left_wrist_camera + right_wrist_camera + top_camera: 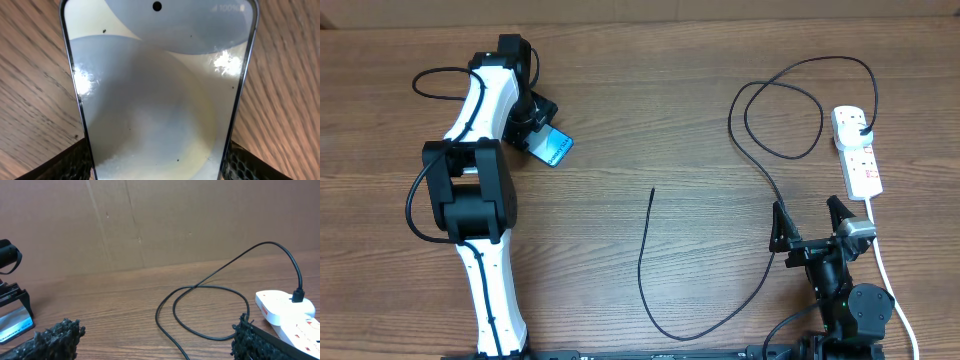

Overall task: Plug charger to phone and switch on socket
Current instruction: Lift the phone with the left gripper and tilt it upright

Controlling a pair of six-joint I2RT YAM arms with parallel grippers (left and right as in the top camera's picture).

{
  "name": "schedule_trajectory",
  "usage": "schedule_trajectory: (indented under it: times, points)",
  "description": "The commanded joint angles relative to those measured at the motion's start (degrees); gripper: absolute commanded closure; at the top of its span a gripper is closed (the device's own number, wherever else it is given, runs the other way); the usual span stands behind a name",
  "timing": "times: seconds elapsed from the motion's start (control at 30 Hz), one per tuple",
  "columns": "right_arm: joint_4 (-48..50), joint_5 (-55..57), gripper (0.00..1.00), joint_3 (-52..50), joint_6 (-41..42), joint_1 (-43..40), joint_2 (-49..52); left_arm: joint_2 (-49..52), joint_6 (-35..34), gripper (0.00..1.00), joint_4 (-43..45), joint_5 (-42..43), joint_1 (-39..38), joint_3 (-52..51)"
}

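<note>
Left claw point(542, 135) is clamped on the phone point(556, 148) at the far left of the table point(650, 90). In the left wrist view the phone point(160, 90) fills the frame, screen lit, with its two long edges pressed between the black fingers point(75, 162). Right claw point(810, 222) is near right, spread wide and holding nothing. The right wrist view shows the same: both fingers point(50, 340) far apart, only wood and the looped cable between them. Power strip point(857, 150) lies at the far right, with the black plug point(860, 125) seated in its far outlet. Switch position is too small to tell. The cable point(770, 140) loops left of the strip, runs just beside the right claw's inner finger (contact unclear) and curves along the near edge. The cable tip point(652, 190) lies loose mid-table, well apart from the phone.
</note>
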Motion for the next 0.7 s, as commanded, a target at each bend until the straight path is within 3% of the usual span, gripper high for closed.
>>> schedule_trajectory:
  times: [0.0,0.3,0.67]
  points:
    - [0.33,0.59,0.0,-0.61,-0.17,0.33,-0.57,-4.17,1.81,0.96,0.0,3.21,0.17,2.43]
    - [0.33,0.59,0.0,-0.61,-0.17,0.33,-0.57,-7.5,2.62,0.96,0.26,6.25,0.17,3.15]
    - [0.35,0.59,0.0,-0.61,-0.2,0.33,-0.57,-8.35,2.62,0.96,1.81,24.0,0.13,3.45]
